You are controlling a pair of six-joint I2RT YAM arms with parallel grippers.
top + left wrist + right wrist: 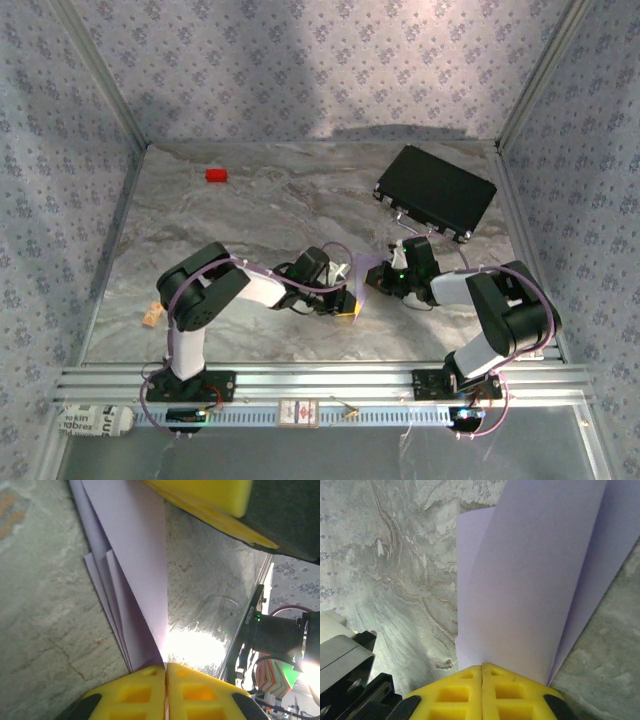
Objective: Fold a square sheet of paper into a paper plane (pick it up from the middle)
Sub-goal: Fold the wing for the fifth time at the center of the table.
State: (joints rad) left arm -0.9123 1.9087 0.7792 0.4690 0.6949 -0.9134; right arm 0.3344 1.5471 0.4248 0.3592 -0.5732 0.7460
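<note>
Marbled grey table (250,210) runs under both arms, with patterned walls around it. A red block (216,175) and a black case (436,190) sit toward the far edge, the case close behind the right claw. Near the middle of the table the 2 claws meet on the paper (135,555), which is already creased into a long narrow wedge of stacked layers. There may be 3 or 4 layers, though glare near the tip makes the count unsure.

The left claw (166,677) has its yellow pads pressed together, with the pointed end of the wedge caught in the seam between them. The right claw (482,680) is likewise closed, pinching the paper at an edge. From its pads the sheet fans up and away in 2 curved leaves.

This stuff is feather-light, limp and slick, so it will likely sag, bow and slide out of a loose pinch. It could also tear or take a stray crease if the 2 grips pull against each other. The safest hold looks to be on a folded edge, where the layers stack and stiffen, with the pads square across the crease.
</note>
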